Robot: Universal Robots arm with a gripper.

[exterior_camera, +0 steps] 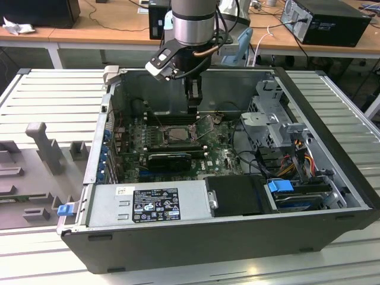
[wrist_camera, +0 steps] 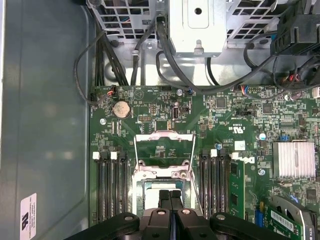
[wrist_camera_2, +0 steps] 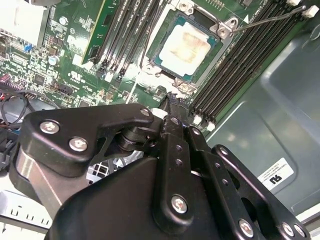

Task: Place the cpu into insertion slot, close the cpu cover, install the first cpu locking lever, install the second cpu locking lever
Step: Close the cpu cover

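The cpu [wrist_camera_2: 184,42] shows its pale silvery top in the second wrist view, lying flat in the insertion slot [exterior_camera: 178,134] on the green motherboard. The cpu cover [wrist_camera: 165,135], a thin metal frame with a square window, stands swung open beyond the slot. A thin wire locking lever [wrist_camera_2: 265,20] sticks out past the slot's corner. My gripper [exterior_camera: 191,107] hangs above the slot's edge by the open cover; its black fingertips [wrist_camera: 170,200] meet, shut with nothing between them. In the first wrist view they hide part of the slot.
Long black memory slots [wrist_camera: 107,185] flank the slot on both sides. A black card [exterior_camera: 170,159], the power supply [exterior_camera: 148,205], a metal drive cage [exterior_camera: 276,113] and loose cables [exterior_camera: 297,160] fill the open case. Its walls [exterior_camera: 320,119] rise around the board.
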